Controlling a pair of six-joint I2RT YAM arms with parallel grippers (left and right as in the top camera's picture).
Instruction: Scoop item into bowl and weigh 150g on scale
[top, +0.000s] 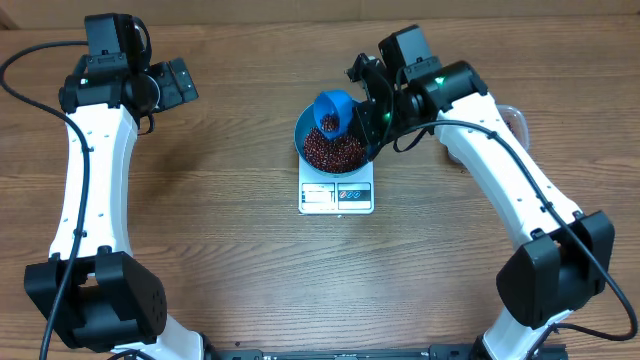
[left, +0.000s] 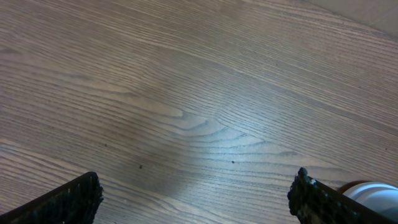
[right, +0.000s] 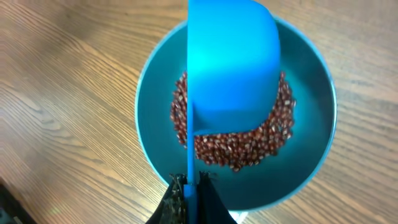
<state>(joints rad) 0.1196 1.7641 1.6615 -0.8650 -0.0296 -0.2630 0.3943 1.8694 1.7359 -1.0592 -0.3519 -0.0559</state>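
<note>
One scoop (right: 233, 68) in play: my right gripper (right: 191, 194) is clamped on its thin handle, and the cup hangs directly over the bowl (right: 305, 168), mouth turned up and away from me. The handle's long axis runs from my fingers at the near rim straight toward the bowl's middle, so I judge further tipping would drop inside. The beans (right: 249, 146) lie heaped on the bowl floor. The bowl sits on the scale (top: 337, 196), display too small to read. My left gripper (top: 172, 84) is spread wide over the table (left: 186, 93), well apart; the right arm is nearer.
</note>
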